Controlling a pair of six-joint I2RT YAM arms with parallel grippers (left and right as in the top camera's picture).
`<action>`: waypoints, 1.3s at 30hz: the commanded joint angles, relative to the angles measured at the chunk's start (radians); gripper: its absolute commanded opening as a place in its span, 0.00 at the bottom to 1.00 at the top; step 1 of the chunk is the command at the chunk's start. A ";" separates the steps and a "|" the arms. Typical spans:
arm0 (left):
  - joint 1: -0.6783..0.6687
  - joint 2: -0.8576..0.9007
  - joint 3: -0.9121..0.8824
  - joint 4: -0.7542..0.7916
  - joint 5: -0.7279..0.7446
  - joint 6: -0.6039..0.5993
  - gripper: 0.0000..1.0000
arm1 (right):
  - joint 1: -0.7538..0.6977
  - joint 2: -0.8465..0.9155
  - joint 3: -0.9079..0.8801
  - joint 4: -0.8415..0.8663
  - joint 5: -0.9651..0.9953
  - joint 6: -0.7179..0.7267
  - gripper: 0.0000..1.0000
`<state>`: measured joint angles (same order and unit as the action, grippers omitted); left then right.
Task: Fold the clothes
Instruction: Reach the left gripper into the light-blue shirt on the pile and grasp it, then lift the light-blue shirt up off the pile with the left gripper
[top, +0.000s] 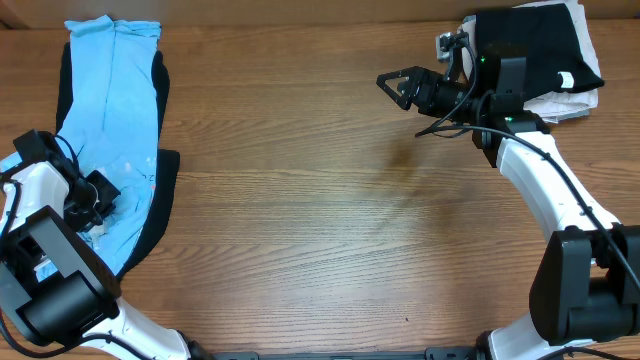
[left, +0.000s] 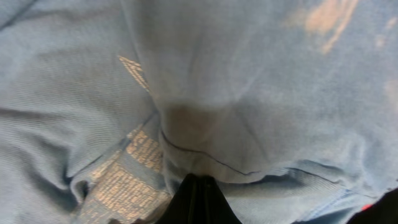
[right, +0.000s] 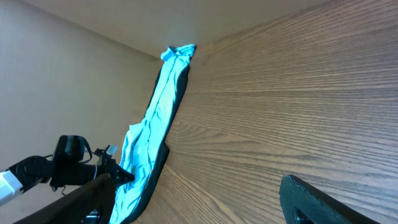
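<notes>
The light blue T-shirt lies in a long, narrow strip at the table's far left, on top of a black garment. It also shows in the right wrist view. My left gripper is down on the shirt's lower part. In the left wrist view its fingertips are pressed together on a fold of the blue cloth, with orange print beside them. My right gripper is open and empty, held above bare wood at the upper right, its fingers wide apart.
A pile of black and white clothes sits at the back right corner behind the right arm. The wooden table stretches between the two arms. The left arm's base stands at the front left.
</notes>
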<state>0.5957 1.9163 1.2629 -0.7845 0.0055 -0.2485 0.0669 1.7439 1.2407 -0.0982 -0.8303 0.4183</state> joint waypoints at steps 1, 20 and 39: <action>-0.001 0.004 0.023 -0.008 0.060 0.009 0.04 | 0.005 -0.002 0.024 0.002 0.011 -0.002 0.88; -0.149 -0.002 0.755 -0.504 0.203 0.097 0.04 | -0.025 -0.005 0.024 -0.034 -0.033 0.002 0.80; -0.759 -0.002 1.342 -0.435 0.305 0.121 0.04 | -0.142 -0.277 0.024 -0.348 -0.020 -0.123 0.74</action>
<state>-0.0662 1.9175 2.5465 -1.2648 0.2661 -0.1471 -0.0620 1.5463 1.2411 -0.4114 -0.8604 0.3702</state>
